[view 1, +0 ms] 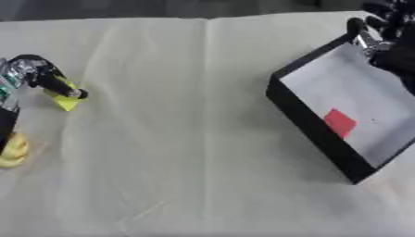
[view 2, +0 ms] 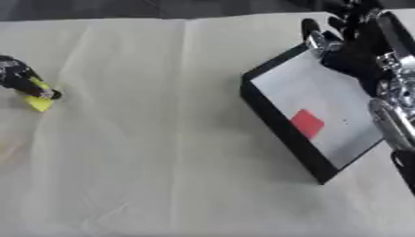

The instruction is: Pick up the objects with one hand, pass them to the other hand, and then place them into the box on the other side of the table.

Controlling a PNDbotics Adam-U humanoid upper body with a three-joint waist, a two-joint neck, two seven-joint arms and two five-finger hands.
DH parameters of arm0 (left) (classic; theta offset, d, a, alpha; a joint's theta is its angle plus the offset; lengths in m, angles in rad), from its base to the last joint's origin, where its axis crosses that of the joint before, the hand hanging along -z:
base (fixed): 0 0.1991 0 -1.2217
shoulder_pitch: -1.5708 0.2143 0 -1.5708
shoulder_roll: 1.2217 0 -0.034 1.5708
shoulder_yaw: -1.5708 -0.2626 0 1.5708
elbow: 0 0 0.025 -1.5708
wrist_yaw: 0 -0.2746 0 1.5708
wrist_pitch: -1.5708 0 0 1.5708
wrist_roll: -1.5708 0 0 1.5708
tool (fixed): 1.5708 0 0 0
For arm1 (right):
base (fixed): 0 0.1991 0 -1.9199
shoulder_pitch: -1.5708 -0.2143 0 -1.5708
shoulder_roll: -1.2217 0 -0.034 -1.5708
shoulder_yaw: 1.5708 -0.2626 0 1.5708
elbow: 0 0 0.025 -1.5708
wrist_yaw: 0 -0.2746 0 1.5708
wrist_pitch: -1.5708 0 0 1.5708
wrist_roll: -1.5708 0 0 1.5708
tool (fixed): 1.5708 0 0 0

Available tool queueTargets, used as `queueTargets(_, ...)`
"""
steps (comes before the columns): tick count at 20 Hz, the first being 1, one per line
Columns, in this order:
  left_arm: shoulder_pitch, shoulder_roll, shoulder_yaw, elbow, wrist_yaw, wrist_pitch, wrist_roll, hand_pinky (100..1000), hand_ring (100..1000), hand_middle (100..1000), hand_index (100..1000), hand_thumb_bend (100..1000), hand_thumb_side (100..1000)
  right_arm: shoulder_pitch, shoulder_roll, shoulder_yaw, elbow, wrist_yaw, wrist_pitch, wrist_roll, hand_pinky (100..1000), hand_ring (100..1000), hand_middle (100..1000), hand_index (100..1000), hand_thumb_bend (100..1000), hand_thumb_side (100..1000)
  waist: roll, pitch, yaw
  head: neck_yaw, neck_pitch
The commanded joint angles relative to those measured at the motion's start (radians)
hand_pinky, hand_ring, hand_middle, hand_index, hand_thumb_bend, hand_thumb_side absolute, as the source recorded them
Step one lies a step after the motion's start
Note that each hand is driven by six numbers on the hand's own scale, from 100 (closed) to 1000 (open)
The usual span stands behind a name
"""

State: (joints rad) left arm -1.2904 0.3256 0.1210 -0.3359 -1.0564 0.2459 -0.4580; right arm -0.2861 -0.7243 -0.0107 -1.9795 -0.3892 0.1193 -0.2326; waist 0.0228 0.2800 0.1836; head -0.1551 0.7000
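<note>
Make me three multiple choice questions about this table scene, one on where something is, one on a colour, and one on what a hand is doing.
1. Where does the flat red square piece lie?
A. Inside the black-walled box with a grey floor
B. On the cloth at the table's middle
C. Under the left hand

2. What colour is the small object at the left hand?
A. Blue
B. Yellow
C. Red

3. What is the left hand doing?
A. Resting flat and open
B. Reaching into the box
C. Its fingers close on the yellow object

Answers:
1 A, the red square sits on the box's grey floor.
2 B, yellow shows beneath the fingers.
3 C, dark fingers meet on the yellow piece at the table's left side.
</note>
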Motion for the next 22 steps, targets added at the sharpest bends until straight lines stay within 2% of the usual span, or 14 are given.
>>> queueTargets(1, -0.015, 0.016, -0.003, -0.004, -0.008, 0.014, 0.007, 922, 884, 754, 710, 346, 256, -0.008, -0.015, -0.011, -0.02, -0.01, 0.003, -0.004, 1000, 957, 952, 1000, 234, 154, -0.002, -0.016, -0.002, 0.005, -0.01)
queueTargets(9, -0.037, 0.035, -0.012, -0.023, 0.01, -0.013, -0.035, 892, 835, 693, 649, 134, 164, -0.003, -0.025, -0.019, -0.02, -0.021, 0.002, -0.016, 1000, 958, 952, 1000, 228, 153, 0.001, -0.024, 0.006, -0.001, 0.0)
queueTargets(11, -0.043, 0.038, -0.011, -0.031, 0.011, -0.013, -0.039, 888, 825, 684, 638, 127, 168, -0.001, -0.025, -0.019, -0.02, -0.023, 0.002, -0.015, 1000, 960, 952, 1000, 226, 154, 0.0, -0.025, 0.008, -0.002, 0.0)
queueTargets(12, -0.044, 0.039, -0.01, -0.035, 0.011, -0.01, -0.037, 886, 824, 690, 653, 190, 186, -0.001, -0.025, -0.019, -0.02, -0.024, 0.001, -0.014, 1000, 961, 952, 1000, 227, 154, 0.0, -0.025, 0.008, -0.002, 0.0)
queueTargets(13, -0.044, 0.039, -0.009, -0.039, 0.011, -0.007, -0.033, 884, 831, 719, 738, 291, 229, -0.001, -0.024, -0.018, -0.02, -0.025, 0.0, -0.013, 1000, 961, 953, 1000, 228, 154, -0.001, -0.025, 0.008, -0.002, 0.0)
queueTargets(15, -0.045, 0.039, -0.009, -0.045, 0.008, -0.008, -0.022, 895, 862, 766, 853, 436, 381, 0.001, -0.023, -0.018, -0.02, -0.027, -0.001, -0.01, 1000, 962, 959, 1000, 229, 153, -0.001, -0.026, 0.008, -0.001, 0.001)
queueTargets(16, -0.046, 0.04, -0.009, -0.046, 0.005, -0.01, -0.017, 903, 877, 779, 879, 508, 427, 0.002, -0.023, -0.018, -0.02, -0.028, -0.001, -0.009, 1000, 962, 962, 1000, 228, 155, -0.001, -0.026, 0.008, -0.001, 0.001)
queueTargets(19, -0.056, 0.049, -0.015, -0.034, -0.027, -0.021, -0.015, 907, 883, 781, 881, 672, 537, 0.007, -0.026, -0.018, -0.02, -0.029, 0.0, -0.008, 1000, 963, 963, 1000, 226, 157, 0.003, -0.029, 0.012, 0.0, 0.008)
queueTargets(22, -0.066, 0.057, -0.021, -0.007, -0.072, -0.035, -0.026, 896, 874, 762, 859, 749, 612, 0.017, -0.031, -0.018, -0.02, -0.033, 0.005, -0.009, 1000, 964, 965, 1000, 224, 161, 0.011, -0.034, 0.02, 0.0, 0.015)
